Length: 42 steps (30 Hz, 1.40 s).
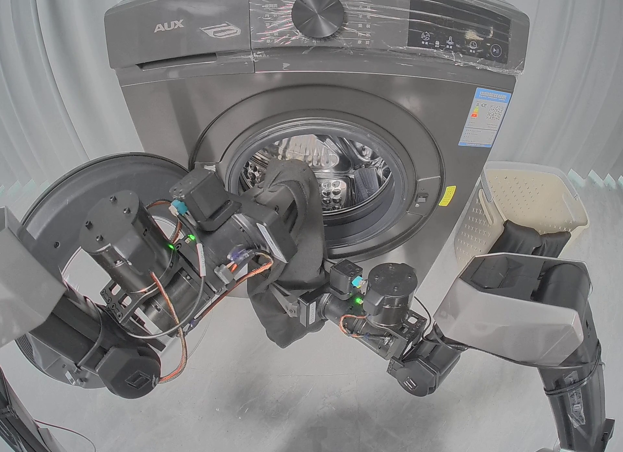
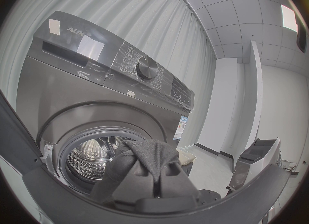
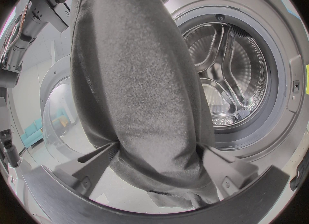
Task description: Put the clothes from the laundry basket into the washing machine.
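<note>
Closest in, the left tool point(image 2: 156, 178) has its two fingers pressed together on a fold of a dark grey garment point(image 1: 300, 239), and the cloth humps up over the fingertips. That tool sits right at the mouth of the drum point(image 1: 344, 171). The top of the garment is bunched against the left side of the opening, partly over the rim (how far inside it reaches I cannot make out). From there the garment hangs down in front of the machine's lower face.

Lower down, the right tool point(image 3: 157, 150) comes in from the right. Its fingers are spread wide on either side of the hanging cloth, which fills the gap between them and touches both. The jaws are not closed on it, and the garment's loose end dangles just below.

Around them stands the washing machine point(image 1: 162, 102), a grey front loader. Its round door point(image 1: 97, 180) is swung fully open to the left, behind the left arm. The drum is shiny steel with raised ribs and rows of small holes. Up on the top panel sits a round dial point(image 1: 317, 13) under clear film.

Just beside the machine on its right, a cream laundry basket point(image 1: 519, 197) with perforated walls stands on the pale floor point(image 1: 259, 395). Dark clothes point(image 1: 527, 236) lie in it, partly hidden by the right arm. A pale curtain point(image 1: 39, 50) hangs behind everything.
</note>
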Motion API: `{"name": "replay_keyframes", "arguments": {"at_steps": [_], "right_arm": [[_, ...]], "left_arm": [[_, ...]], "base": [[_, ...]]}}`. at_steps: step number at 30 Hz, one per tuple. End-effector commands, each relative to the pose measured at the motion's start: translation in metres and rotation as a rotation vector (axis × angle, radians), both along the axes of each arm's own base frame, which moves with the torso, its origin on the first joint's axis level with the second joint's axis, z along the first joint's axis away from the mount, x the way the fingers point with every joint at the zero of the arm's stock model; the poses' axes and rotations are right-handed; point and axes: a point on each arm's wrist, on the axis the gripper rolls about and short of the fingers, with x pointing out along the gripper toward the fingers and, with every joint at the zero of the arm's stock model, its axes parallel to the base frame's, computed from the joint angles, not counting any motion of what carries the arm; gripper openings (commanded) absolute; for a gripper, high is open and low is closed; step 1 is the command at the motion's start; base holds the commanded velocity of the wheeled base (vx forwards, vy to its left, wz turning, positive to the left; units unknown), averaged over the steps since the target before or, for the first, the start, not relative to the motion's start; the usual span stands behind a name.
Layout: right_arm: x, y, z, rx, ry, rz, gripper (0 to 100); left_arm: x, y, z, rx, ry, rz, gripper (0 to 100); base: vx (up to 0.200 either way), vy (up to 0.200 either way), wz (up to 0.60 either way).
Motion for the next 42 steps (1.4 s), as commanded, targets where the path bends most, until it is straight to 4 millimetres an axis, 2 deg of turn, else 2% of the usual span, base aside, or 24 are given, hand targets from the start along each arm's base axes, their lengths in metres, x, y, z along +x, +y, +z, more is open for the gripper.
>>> {"name": "replay_keyframes", "arguments": {"at_steps": [1, 8, 11, 15, 20, 30, 32, 33, 34, 37, 42], "right_arm": [[0.001, 0.000, -0.002, 0.002, -0.001, -0.001, 0], [-0.002, -0.013, -0.002, -0.001, 0.006, -0.021, 0], [-0.003, -0.033, 0.016, 0.005, 0.002, -0.057, 0], [0.003, -0.056, 0.040, 0.030, -0.031, -0.109, 0], [0.005, -0.069, 0.064, 0.058, -0.069, -0.139, 0], [0.001, -0.078, 0.091, 0.095, -0.121, -0.155, 0], [0.000, -0.081, 0.097, 0.096, -0.123, -0.159, 0], [0.000, -0.081, 0.097, 0.096, -0.123, -0.159, 0], [0.000, -0.082, 0.099, 0.097, -0.124, -0.159, 0], [-0.001, -0.082, 0.100, 0.098, -0.126, -0.159, 0], [-0.001, -0.081, 0.100, 0.102, -0.127, -0.160, 0]], "left_arm": [[0.000, 0.000, 0.000, 0.000, 0.002, -0.001, 0], [0.002, 0.005, -0.003, 0.008, 0.013, 0.016, 0], [0.004, 0.016, -0.008, 0.025, 0.031, 0.051, 0], [-0.003, 0.022, -0.019, 0.057, 0.074, 0.051, 0], [-0.016, 0.029, -0.042, 0.124, 0.158, 0.035, 0], [-0.020, 0.035, -0.065, 0.184, 0.241, 0.044, 0], [-0.021, 0.037, -0.076, 0.215, 0.279, 0.050, 0], [-0.021, 0.037, -0.076, 0.215, 0.279, 0.050, 0], [-0.022, 0.038, -0.087, 0.256, 0.304, 0.051, 0], [-0.023, 0.039, -0.099, 0.305, 0.335, 0.049, 0], [-0.023, 0.037, -0.105, 0.320, 0.348, 0.041, 0]], "base": [[0.000, 0.000, 0.00], [0.000, 0.000, 0.00], [0.000, 0.000, 0.00], [0.000, 0.000, 0.00], [0.000, 0.000, 0.00], [0.000, 0.000, 0.00], [0.000, 0.000, 0.00], [0.000, 0.000, 0.00], [0.000, 0.000, 0.00], [0.000, 0.000, 0.00], [0.000, 0.000, 0.00]]}}
